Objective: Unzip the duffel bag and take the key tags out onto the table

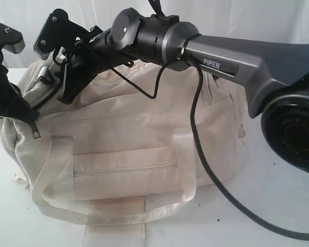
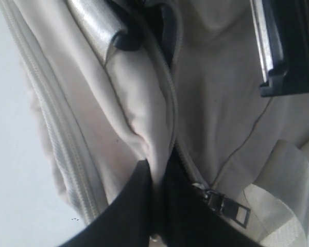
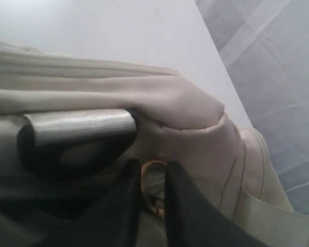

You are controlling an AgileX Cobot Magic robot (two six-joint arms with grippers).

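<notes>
The right gripper (image 3: 151, 167) stands nearly closed, the ring pull (image 3: 144, 173) between its fingers; I cannot tell whether it grips. Its arm (image 1: 232, 62) stretches across the duffel bag (image 1: 144, 134), which sits on the table (image 1: 278, 190). The left gripper (image 2: 155, 170) is clamped on bag fabric beside the zip.

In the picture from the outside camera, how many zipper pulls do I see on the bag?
1. The zipper pull hangs at the left end of the bag, near its top. More may be hidden behind the robot arm that lies across the top.
</notes>
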